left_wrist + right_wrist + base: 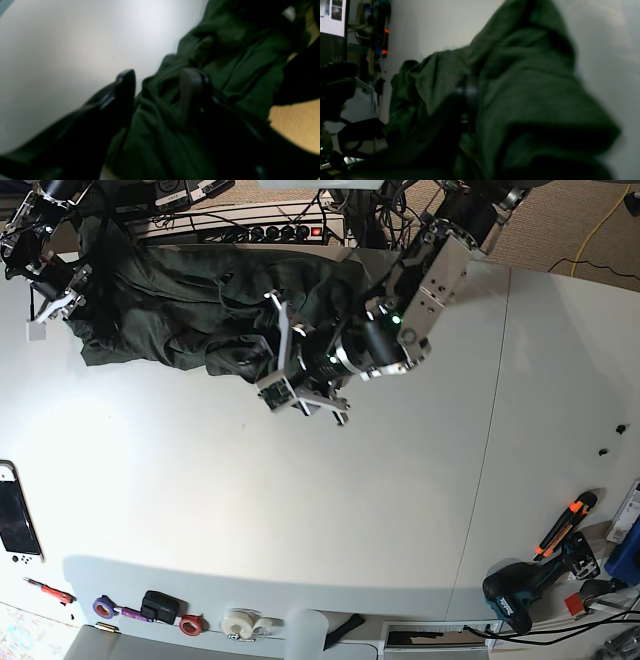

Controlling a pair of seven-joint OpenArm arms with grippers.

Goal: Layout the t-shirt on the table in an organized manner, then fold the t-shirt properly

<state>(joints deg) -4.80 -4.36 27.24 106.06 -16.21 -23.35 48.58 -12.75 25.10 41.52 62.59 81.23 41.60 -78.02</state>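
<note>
The right gripper [48,298] was clamped on the t-shirt [170,310], bunched at the table's [300,510] far edge. Soft, limp knit: hems seemed best. Right of it, the left gripper [285,365] stood apart, astride a fold.

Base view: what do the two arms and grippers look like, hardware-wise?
The left arm has boxy silver-grey link plates, a black cylindrical wrist section and a small green light. The left gripper is a pale bracket frame; in its wrist view the fingers are glossy black with rounded tips. The right gripper is black with whitish jaw parts, and black cables run behind it.
</note>
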